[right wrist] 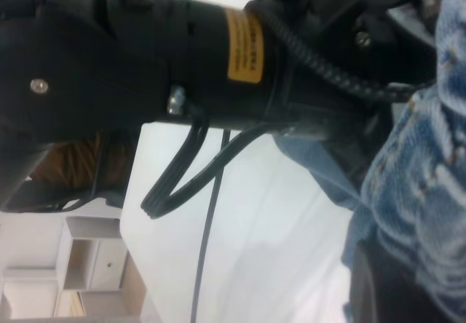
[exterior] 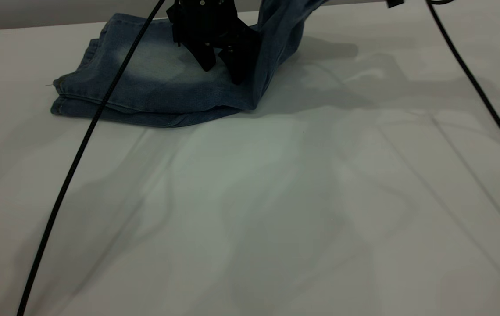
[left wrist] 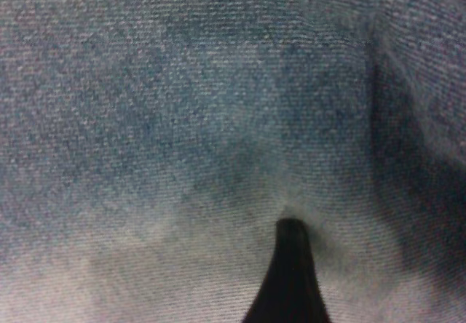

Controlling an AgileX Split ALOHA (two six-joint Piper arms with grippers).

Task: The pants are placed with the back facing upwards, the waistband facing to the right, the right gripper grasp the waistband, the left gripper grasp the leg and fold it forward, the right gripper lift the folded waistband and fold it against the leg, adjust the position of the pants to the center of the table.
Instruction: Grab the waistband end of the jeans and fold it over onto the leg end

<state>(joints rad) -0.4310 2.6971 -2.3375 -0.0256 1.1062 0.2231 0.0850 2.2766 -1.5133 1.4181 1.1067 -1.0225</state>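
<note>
Pants (exterior: 158, 83) folded lengthwise on counter (exterior: 276, 197) | waistband (exterior: 283, 17) hoisted, right fingers' grip unseen | left gripper (exterior: 221, 66) fingers parted, pinning denim | centring left

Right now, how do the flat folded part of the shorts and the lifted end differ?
The folded part lies flat on the table in stacked layers, with a faded pale patch; the lifted end rises off the table and out of the exterior view's top, darker, creased.
The left pincer is down on the folded part; nothing visibly presses the lifted end there.
Both are the same blue denim.
</note>
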